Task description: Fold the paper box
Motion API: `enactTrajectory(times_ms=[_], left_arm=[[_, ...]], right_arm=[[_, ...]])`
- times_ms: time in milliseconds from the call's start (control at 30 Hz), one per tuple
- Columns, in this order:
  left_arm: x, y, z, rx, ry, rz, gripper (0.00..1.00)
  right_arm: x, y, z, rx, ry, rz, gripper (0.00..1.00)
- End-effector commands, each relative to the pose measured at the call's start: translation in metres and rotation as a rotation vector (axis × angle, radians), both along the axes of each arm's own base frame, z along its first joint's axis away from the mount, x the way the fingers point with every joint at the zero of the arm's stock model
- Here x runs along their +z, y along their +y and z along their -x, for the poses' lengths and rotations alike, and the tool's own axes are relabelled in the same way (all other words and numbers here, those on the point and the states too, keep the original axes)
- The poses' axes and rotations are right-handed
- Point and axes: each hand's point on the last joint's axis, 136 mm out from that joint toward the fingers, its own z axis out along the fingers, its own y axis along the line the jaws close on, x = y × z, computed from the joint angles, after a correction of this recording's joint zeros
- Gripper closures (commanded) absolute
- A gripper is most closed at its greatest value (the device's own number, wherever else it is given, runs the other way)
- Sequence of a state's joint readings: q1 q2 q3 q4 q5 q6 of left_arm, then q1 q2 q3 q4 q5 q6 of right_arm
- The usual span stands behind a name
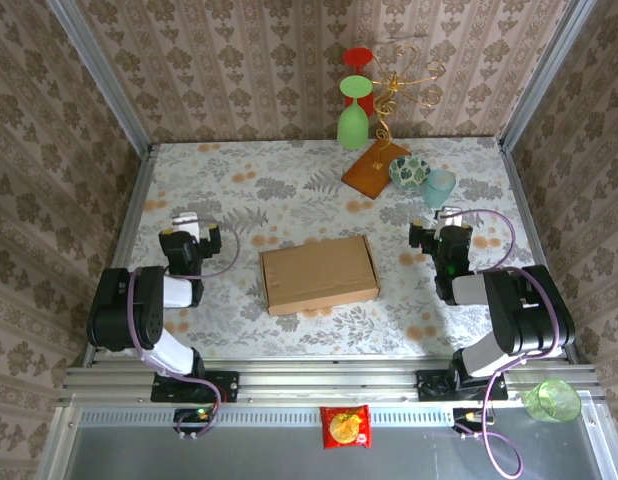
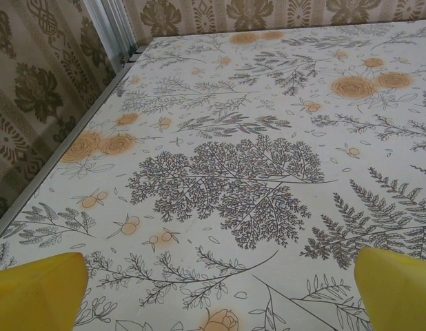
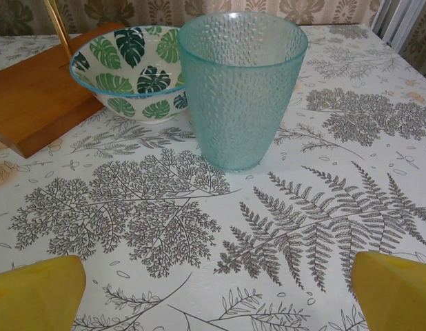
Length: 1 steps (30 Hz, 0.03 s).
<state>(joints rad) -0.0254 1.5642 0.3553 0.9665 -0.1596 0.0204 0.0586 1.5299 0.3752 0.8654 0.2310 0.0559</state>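
The paper box lies closed and flat-topped in the middle of the table, a plain brown cardboard mailer, slightly rotated. My left gripper rests to its left, well apart from it, and its yellow fingertips stand wide open over bare tablecloth. My right gripper sits to the box's right, also apart from it. Its yellow fingertips are spread open with nothing between them, pointing at a teal cup.
A wooden slab with a gold wire stand holding red and green glasses stands at the back. A leaf-patterned bowl and the teal cup sit beside it. A green cup and a snack packet lie off the table's front.
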Motion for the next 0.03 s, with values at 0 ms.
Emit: enactTrajectory(times_ms=[0], left_arm=[[0.0069,0.0000,-0.0019,-0.006,-0.025,0.007,0.00]], right_arm=[[0.0114,-0.0031,-0.0043,-0.018,-0.045,0.006,0.00]])
